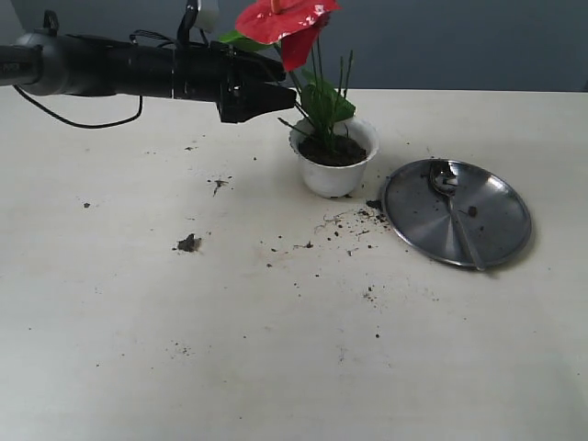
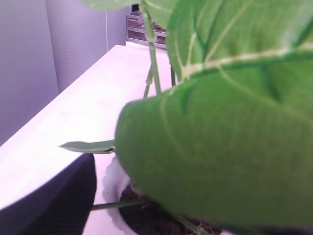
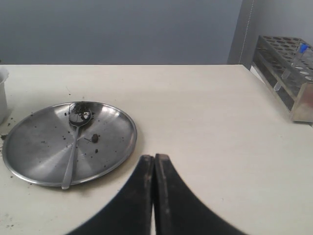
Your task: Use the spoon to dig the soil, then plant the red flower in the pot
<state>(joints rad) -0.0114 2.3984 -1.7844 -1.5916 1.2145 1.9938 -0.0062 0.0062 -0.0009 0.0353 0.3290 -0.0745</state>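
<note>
Left tool (image 1: 290, 96) near pot (image 1: 331, 179) rim

One red flower (image 1: 285, 20), one white pot (image 1: 333, 176), one spoon (image 1: 444, 181), one round steel plate (image 1: 501, 230), one tube rack (image 3: 286, 71)

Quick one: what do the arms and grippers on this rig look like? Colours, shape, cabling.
Left arm: a grey cylindrical link, then black housing, with a thin black cable looping beneath. Left gripper: black, tapering to a wedge. Right gripper: two matte black fingers, curved and narrowing to blunt tips. No markings readable.
</note>
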